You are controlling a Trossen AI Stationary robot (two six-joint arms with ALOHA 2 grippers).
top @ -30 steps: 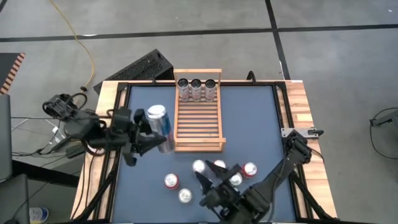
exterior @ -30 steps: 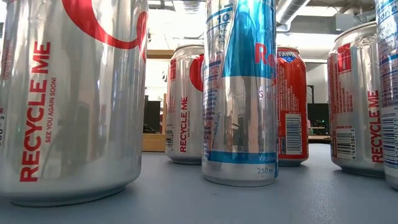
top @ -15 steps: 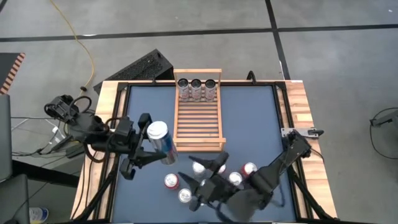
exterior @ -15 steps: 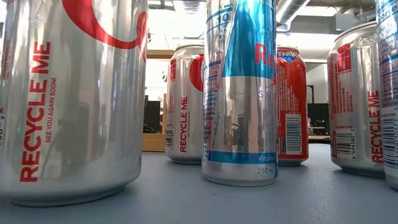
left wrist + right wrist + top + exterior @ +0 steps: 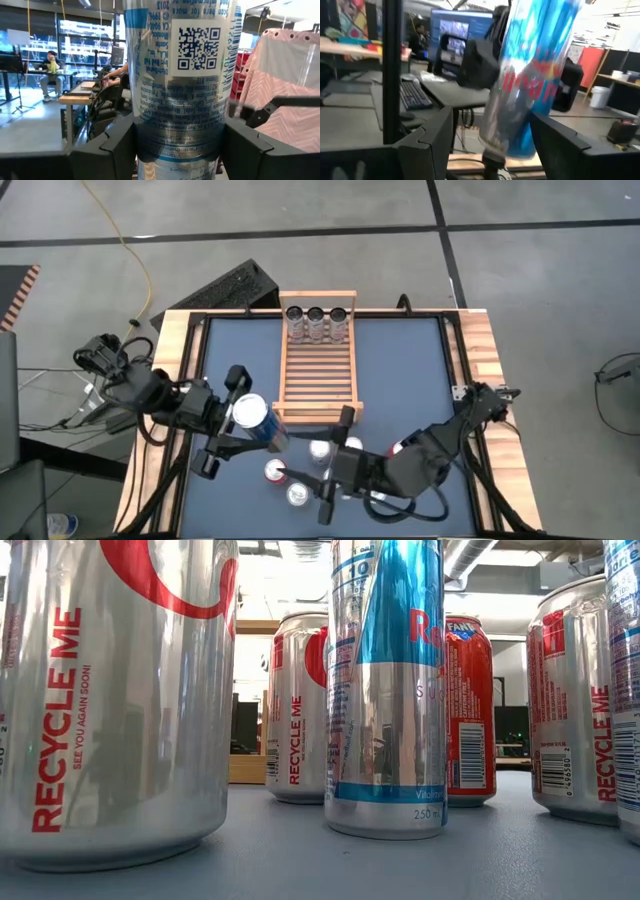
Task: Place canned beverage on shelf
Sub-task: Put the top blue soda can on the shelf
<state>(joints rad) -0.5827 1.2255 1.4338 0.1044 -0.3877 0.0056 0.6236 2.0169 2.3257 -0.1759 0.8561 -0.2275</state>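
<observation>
My left end effector (image 5: 243, 423), clenched on the slim can (image 5: 250, 413), now farther back from the shelf (image 5: 318, 358) than before.

Yellow cable (image 5: 128, 250) snaked across grey floor at upper left of high view. Black wedge-shaped box lay angled on floor just off table's upper-left corner. Table's wood border (image 5: 478, 350) showed bare at right edge. In left wrist view, seated person (image 5: 50, 67) sat at far left beside desk (image 5: 80, 95); pink patterned cloth (image 5: 290, 80) filled right side. In right wrist view, lit monitor (image 5: 455, 35) stood upper centre, keyboard (image 5: 415, 95) on desk below.
</observation>
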